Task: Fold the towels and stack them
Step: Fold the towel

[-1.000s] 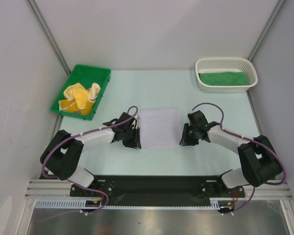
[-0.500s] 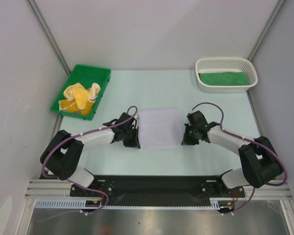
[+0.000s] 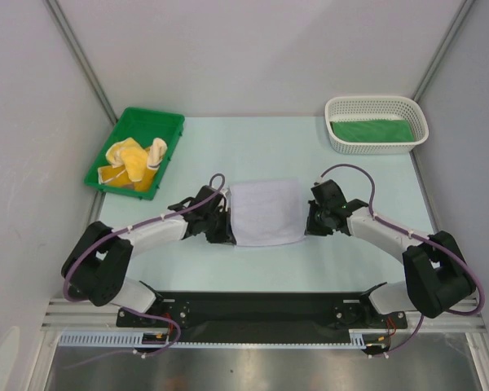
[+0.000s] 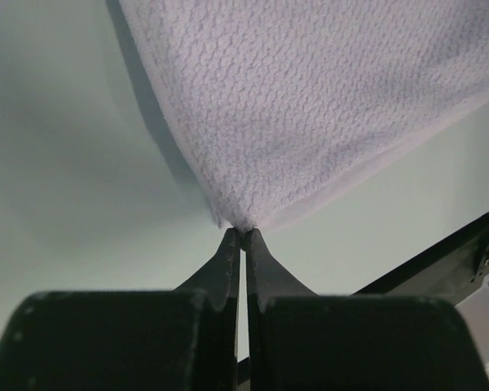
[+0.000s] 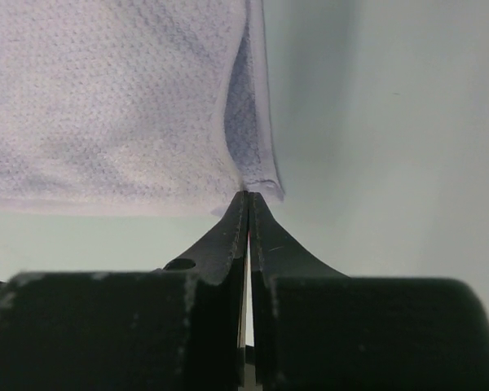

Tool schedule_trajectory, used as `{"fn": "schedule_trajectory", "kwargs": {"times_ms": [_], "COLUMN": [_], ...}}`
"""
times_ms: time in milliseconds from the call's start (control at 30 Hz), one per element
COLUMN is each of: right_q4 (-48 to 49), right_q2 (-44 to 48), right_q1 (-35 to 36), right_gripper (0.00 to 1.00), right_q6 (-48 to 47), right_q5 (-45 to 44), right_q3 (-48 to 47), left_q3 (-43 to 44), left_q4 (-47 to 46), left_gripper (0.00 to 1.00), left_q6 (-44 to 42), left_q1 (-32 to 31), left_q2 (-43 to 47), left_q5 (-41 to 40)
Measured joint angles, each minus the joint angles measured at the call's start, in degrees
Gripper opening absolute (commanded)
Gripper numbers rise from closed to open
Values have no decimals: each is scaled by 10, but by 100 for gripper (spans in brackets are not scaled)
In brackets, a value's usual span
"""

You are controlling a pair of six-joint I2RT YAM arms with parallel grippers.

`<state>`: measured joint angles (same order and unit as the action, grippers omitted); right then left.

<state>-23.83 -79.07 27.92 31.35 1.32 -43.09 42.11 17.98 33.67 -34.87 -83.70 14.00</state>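
Looking from above: white towel point(image 3: 265, 213) spread flat mid-table, left gripper point(image 3: 229, 235) and right gripper point(image 3: 308, 228) at its 2 near corners. Yellow towels point(image 3: 134, 159) heaped in the far-left green tray point(image 3: 176, 122), green towel point(image 3: 371, 130) in the far-right basket point(image 3: 375, 101). Left wrist: left gripper point(image 4: 243, 236) clenched on the near-left corner, cloth tented. Right wrist: right gripper point(image 5: 248, 195) pinching the near-right corner, hem curled. Probably light and limp, sagging between grips; best held by corners, raised evenly.
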Motion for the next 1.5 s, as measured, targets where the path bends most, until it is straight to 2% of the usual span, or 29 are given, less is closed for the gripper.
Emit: {"fn": "schedule_trajectory", "kwargs": {"times_ms": [800,867,933,967,1000,1033,1100,1300,1500], "right_q4": [59,63,63,63,62,61,49,-20,-54], "right_q2": [-20,-22,-23,-22,-22,-21,-17,7,29], "right_q1": [-2,-3,-3,-3,-3,-3,-3,-3,-3], "right_gripper": [0,2,9,15,18,25,27,25,24], "right_q6": [-11,-10,-8,-4,0,3,10,16,16], "right_q5": [-40,-40,-41,-42,-43,-47,-57,-82,-82], "right_q3": [41,41,41,41,41,41,41,26,-11], "left_q3": [-16,-16,-16,-16,-16,-15,-14,36,112], "left_q4": [-61,-61,-61,-59,-57,-54,-39,40,50], "left_gripper": [1,7,14,20,33,37,43,47,46], "left_q6": [39,39,39,39,38,39,39,29,6], "left_q1": [-32,-33,-34,-35,-36,-38,-40,-43,-29], "left_q2": [-38,-39,-38,-37,-36,-35,-28,1,0], "left_q5": [2,2,-1,-3,-5,-7,-12,-32,-32]}}
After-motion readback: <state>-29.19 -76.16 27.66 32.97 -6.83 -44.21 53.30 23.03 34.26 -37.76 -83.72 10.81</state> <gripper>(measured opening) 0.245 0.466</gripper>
